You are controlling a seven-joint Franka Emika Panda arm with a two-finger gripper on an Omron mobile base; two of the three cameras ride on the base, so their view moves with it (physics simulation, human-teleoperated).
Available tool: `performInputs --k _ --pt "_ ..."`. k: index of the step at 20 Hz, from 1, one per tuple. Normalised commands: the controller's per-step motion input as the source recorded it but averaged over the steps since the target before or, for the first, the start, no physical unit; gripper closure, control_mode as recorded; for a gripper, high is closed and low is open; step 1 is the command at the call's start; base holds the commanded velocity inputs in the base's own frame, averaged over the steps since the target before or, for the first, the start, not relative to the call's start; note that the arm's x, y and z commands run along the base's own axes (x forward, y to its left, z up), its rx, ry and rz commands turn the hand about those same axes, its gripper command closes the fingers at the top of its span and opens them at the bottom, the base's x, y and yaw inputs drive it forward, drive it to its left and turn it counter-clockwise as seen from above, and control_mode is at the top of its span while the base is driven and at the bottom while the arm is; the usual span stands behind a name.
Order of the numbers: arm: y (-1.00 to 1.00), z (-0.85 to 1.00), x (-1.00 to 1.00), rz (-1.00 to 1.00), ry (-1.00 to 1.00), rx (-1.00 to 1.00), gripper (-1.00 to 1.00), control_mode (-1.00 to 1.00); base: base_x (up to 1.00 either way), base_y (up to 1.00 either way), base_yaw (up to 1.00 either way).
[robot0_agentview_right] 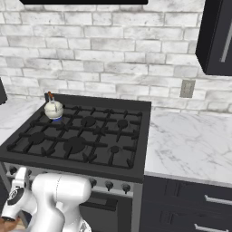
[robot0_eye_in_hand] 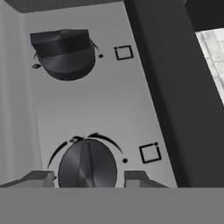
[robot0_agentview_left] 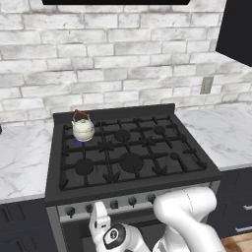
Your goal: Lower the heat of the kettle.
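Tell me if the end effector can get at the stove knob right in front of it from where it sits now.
Probably yes. In the hand view the end effector sits open with a finger on each side of the near knob, and nothing lies between them. The kettle stands far off on the back burner, out of the way.

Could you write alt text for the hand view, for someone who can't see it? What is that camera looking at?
Close-up of a stove's grey control panel: the claw stands open with one dark round knob between its two finger tips. A second knob sits farther along the panel, and a small square marking is printed beside each knob.
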Motion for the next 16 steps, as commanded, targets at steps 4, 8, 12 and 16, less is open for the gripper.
performInputs --k 4,8,12,16 --pt "-0.01 0.29 0.0 -0.02 -0.05 0.74 1.0 -1.0 0.0 0.0 0.0" --pt "0.0 0.36 0.0 -0.06 -0.01 0.77 1.0 -1.0 0.0 0.0 0.0" --pt "-0.06 0.46 0.0 -0.03 0.0 0.78 1.0 -1.0 0.0 0.0 0.0" --pt "-0.1 0.6 0.0 0.0 0.0 0.75 1.0 -1.0 0.0 0.0 0.0"
